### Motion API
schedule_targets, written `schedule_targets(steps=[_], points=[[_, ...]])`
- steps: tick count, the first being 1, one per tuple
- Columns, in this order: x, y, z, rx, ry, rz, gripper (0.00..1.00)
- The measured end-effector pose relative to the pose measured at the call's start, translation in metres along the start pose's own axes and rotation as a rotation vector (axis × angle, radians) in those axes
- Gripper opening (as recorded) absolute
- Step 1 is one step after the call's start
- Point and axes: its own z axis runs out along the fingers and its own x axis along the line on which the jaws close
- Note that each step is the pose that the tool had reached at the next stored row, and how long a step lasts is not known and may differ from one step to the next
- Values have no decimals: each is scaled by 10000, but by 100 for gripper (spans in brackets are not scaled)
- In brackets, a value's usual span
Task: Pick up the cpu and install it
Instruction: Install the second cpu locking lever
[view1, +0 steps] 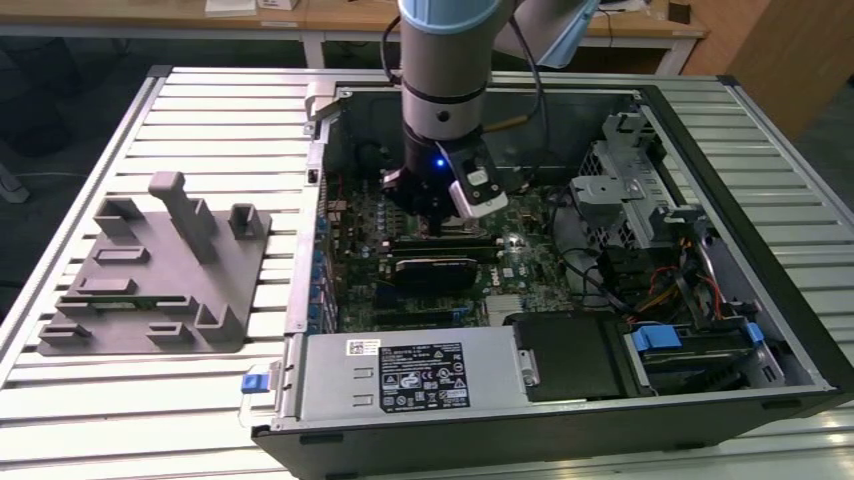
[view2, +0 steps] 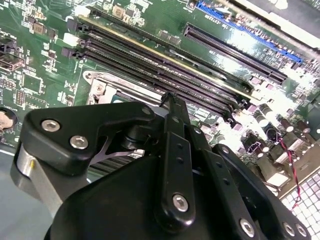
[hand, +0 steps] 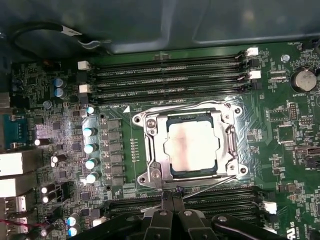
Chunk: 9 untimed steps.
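The cpu (hand: 192, 147), a pale silver square, lies flat inside the metal socket frame (hand: 150, 150) on the green motherboard (hand: 300, 145) in the first wrist view. My gripper (hand: 172, 196) hovers just beside the socket's edge, over the thin lever wire (hand: 205, 186), its black fingers pressed together with nothing between them. In the second wrist view the gripper (view2: 170, 100) points down at the socket frame (view2: 107, 82), next to the memory slots (view2: 165, 65). In the exterior view the gripper (view1: 441, 215) reaches into the open computer case (view1: 747, 330).
A large grey plastic tray (view1: 147, 270) with upright blocks lies on the slatted table at the exterior view's left. Inside the case are a power supply (view1: 400, 375), a drive cage (view1: 627, 200) and bundled cables (view1: 667, 290). Capacitors (hand: 90, 150) line the socket's side.
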Motion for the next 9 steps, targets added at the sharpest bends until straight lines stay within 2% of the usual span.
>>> schedule_targets(steps=[4, 9], points=[[11, -61, 1, -195, 20, 5, 11], [34, -125, 7, -585, 59, 14, 11]])
